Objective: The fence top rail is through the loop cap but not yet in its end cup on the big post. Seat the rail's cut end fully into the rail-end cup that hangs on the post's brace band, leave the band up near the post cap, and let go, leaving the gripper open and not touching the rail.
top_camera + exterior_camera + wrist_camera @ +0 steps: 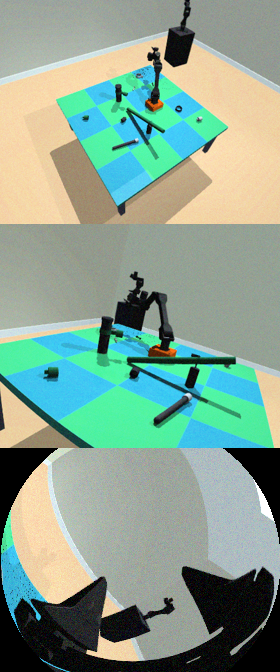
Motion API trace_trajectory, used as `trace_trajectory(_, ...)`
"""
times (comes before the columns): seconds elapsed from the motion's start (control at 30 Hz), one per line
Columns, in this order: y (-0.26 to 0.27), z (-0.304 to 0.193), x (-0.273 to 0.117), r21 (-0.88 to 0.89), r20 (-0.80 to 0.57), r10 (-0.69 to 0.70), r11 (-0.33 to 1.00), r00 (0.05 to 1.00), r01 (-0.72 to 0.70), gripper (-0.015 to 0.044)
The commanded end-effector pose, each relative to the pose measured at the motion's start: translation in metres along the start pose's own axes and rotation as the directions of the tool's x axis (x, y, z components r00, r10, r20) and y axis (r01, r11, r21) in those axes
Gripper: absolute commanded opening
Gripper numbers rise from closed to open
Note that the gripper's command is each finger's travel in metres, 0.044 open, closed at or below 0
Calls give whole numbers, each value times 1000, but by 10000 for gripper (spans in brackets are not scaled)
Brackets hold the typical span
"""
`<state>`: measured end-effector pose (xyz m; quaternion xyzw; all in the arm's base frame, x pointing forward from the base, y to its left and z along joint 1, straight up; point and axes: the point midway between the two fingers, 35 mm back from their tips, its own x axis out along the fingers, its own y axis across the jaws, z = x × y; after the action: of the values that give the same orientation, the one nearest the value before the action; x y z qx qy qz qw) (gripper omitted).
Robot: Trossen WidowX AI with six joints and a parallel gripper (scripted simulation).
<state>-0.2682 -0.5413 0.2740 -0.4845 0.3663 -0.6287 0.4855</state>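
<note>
The green rail (145, 119) (172, 360) rests on the short black post (148, 128) (192, 378), with the dark loop cap (195, 356) at its top. The rail's near-post end stands free, short of the green end cup (124, 94) (119, 333) and lower than it. The cup sticks out from the green brace band (105, 332) on the big black post (118, 98) (103, 344). The band sits a little above mid-height, below the post cap (107, 318). My gripper (144, 576) is wide open and empty, raised high beyond the posts, away from the rail.
A dark pole with a white end (124, 144) (172, 409), a dark cylinder (123, 119) (134, 373), a green fitting (86, 117) (53, 372), a black ring (179, 106), and a pale cylinder (199, 119) lie on the table. A second arm stands on a black pedestal (179, 47) (129, 315) (125, 624).
</note>
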Motion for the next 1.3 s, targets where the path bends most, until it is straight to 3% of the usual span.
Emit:
trace_trajectory(0.0, 1, 3, 1, 6, 3, 3, 1000, 1000, -3, 426)
trace_trajectory(0.3, 35, 128, 29, 225, 128, 156, 957, 979, -182, 440)
trace_trajectory(0.6, 65, 269, 13, 368, 266, 340, 829, 902, -421, 440)
trace_trajectory(0.93, 90, 408, -49, 425, 403, 517, 625, 755, -654, 440)
trace_trajectory(1.27, 100, 521, -159, 388, 518, 672, 367, 529, -846, 440)
